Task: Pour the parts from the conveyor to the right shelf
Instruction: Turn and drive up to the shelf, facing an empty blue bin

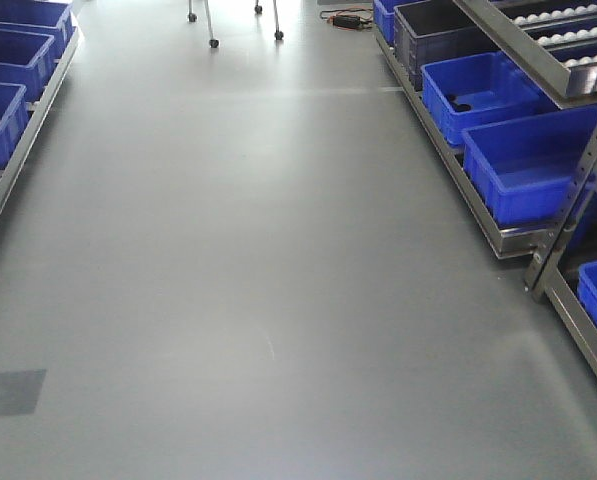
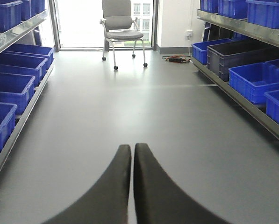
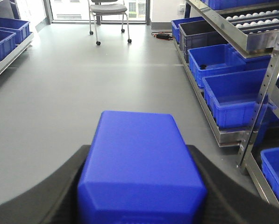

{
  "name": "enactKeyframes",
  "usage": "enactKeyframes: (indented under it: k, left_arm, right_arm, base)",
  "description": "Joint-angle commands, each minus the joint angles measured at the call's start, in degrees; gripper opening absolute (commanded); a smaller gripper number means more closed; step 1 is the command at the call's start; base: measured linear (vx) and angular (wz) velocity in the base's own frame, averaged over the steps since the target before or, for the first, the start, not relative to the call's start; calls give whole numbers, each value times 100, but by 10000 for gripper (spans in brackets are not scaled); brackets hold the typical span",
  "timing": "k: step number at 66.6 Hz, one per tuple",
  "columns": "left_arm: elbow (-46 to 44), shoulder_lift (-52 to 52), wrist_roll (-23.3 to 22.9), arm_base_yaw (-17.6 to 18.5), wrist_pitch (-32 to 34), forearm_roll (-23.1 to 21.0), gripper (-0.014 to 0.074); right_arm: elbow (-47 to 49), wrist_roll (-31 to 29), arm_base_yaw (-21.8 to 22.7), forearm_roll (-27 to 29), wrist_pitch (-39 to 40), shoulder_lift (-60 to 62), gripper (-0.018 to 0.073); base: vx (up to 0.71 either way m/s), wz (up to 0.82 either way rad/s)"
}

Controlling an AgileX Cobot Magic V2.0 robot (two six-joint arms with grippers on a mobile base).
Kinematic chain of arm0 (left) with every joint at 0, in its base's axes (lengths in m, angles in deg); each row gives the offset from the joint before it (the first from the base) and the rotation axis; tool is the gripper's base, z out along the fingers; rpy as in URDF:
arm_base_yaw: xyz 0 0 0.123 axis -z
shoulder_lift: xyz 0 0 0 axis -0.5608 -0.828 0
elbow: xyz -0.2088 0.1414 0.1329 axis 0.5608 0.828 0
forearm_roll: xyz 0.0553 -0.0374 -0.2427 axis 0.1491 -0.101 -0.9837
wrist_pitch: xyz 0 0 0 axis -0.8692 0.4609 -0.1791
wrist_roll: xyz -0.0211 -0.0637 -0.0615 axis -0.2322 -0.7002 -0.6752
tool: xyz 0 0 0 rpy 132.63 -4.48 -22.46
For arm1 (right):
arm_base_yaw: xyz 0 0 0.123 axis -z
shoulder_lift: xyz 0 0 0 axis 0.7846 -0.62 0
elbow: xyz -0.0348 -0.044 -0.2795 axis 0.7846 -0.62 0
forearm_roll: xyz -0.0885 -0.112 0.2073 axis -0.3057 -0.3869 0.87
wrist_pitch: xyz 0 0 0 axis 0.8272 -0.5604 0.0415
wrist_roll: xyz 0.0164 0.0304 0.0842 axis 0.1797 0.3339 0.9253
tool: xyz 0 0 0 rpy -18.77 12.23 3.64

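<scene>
So the right pincer (image 3: pixel 139 156) is clamped on the blue part (image 3: pixel 140 172). In the right wrist view the black fingers (image 3: pixel 67 186) sit against both of its sides. It fills the lower middle of that view, held up over the grey floor (image 1: pixel 258 280) in the aisle, with nothing under it.

The left pincer (image 2: pixel 132 151) is closed with nothing in it. Its two dark fingers (image 2: pixel 113 191) press together at the tips, with just a thin seam between them.

The right shelf (image 1: pixel 526 52) runs along the right edge of the floor. Its bottom level holds a row of blue bins (image 1: pixel 533 165), plus one dark-grey bin (image 1: pixel 433 35) further back. The blue bin next to the grey one has a small dark thing (image 1: pixel 461 103) lying in it, and I can't tell what that is. The level above has rows of white rollers (image 1: pixel 568 38) between metal rails.

Another shelf (image 1: pixel 23 150) with more blue bins lines the left edge of the floor. At the far end there's a grey office chair (image 2: pixel 120 28) on casters by the window, and some cabling (image 2: pixel 176 59) on the floor near the right shelf's far end.
</scene>
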Motion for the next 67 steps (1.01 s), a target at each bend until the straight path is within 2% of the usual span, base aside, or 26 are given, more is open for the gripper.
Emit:
enactKeyframes:
  k: [1,20,33,47,67]
  left_arm:
    - [-110,60,-49,30,458,-45,-6]
    - [-110,60,-49,30,458,-45,-6]
    - [-110,60,-49,30,458,-45,-6]
    - [-110,60,-49,30,458,-45,-6]
    - [-110,60,-49,30,458,-45,-6]
  right_arm:
    - [153,-34,6,-2,440,-50,-5]
    - [153,-34,6,-2,440,-50,-5]
    - [153,-34,6,-2,440,-50,-5]
    - [153,-34,6,-2,440,-50,-5]
    - [153,-34,6,-2,440,-50,-5]
  base:
    - [52,-3]
    - [44,4]
    - [34,37]
    - [27,73]
    - [23,105]
